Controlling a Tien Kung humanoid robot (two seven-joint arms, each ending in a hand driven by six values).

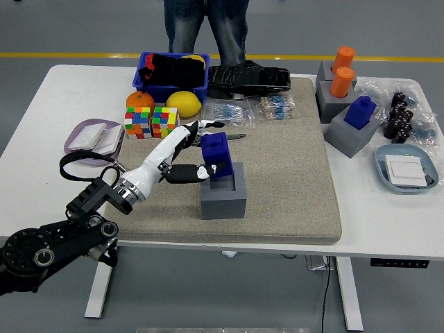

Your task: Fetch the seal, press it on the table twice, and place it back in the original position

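Fingers of left hand (196,154) clasp blue seal (217,155) over grey holder (223,191); pen (234,137) just behind.

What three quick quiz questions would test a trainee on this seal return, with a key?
1. True or false: the left robot hand grasps the blue seal.
2. Where is the seal? A) flat on the mat B) at the mouth of the grey holder C) in the blue bin
3. Fill in: the two puzzle cubes sit just in front of an orange and a ____.

Key: 1 true; 2 B; 3 lemon.
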